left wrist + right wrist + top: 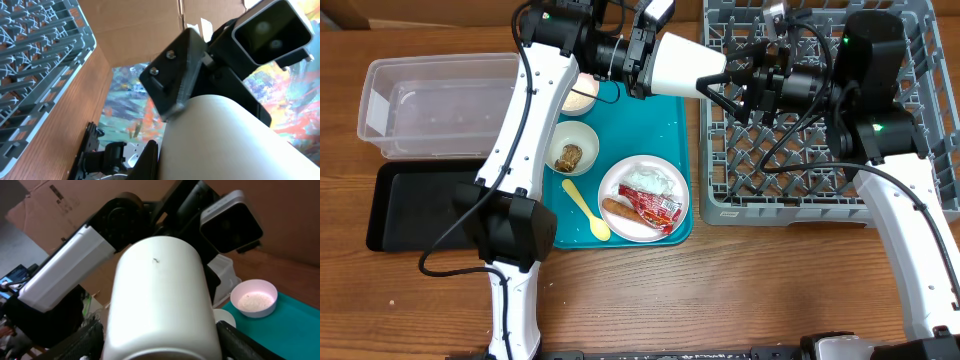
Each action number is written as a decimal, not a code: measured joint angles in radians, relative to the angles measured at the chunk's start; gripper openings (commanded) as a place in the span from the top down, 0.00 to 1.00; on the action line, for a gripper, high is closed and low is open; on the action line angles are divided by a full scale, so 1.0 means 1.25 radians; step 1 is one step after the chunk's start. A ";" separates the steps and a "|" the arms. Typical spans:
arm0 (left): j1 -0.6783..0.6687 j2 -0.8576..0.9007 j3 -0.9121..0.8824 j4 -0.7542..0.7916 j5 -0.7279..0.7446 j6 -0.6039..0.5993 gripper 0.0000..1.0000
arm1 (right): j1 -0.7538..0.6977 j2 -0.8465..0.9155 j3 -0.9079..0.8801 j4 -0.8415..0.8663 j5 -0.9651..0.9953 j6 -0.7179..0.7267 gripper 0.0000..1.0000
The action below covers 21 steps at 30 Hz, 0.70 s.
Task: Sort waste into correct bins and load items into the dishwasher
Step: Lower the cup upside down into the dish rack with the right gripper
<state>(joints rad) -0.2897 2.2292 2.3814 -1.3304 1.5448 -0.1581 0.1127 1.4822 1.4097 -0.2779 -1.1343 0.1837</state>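
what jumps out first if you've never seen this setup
The white cup lies sideways in mid-air between the two arms, over the gap between the teal tray and the grey dish rack. The left gripper is clamped on one end and the right gripper straddles the other. Next comes the plate on the tray, holding a sausage and a red-and-white wrapper.

The wooden table [720,300] I am working over is carrying a clear tub [440,110], black tray [420,205], teal tray [665,130] and grey dish rack [790,195].

A brown wooden table [740,290] stands before cardboard panels [130,30] and a bright, multicoloured painted backdrop [125,95].
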 measured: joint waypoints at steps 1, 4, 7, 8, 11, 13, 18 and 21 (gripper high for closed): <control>-0.002 0.000 0.000 0.000 0.004 0.000 0.96 | 0.000 0.000 0.000 0.005 -0.005 0.000 0.30; -0.006 0.000 0.000 0.000 0.013 0.000 0.96 | -0.002 0.000 0.000 0.013 -0.017 -0.001 0.37; -0.008 0.000 0.000 0.000 0.012 0.001 0.96 | -0.007 0.002 0.000 0.012 -0.026 0.004 0.40; -0.008 0.000 0.000 0.000 0.012 0.001 0.96 | -0.007 0.002 0.000 0.012 -0.028 0.004 0.40; -0.008 0.000 0.000 0.000 0.013 0.001 0.96 | -0.007 0.002 0.000 0.012 -0.030 0.005 0.44; -0.008 0.000 0.000 0.000 0.012 0.001 0.92 | -0.007 0.002 0.000 0.013 -0.031 0.005 0.46; -0.010 0.000 0.000 0.000 0.015 0.002 0.62 | -0.006 0.003 0.000 0.012 -0.045 0.005 0.47; -0.011 0.000 0.000 -0.001 0.015 -0.001 0.54 | -0.006 0.003 0.000 0.013 -0.058 0.005 0.48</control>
<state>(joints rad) -0.3038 2.2292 2.3814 -1.3312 1.5635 -0.1593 0.1047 1.4860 1.4097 -0.2623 -1.2068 0.1902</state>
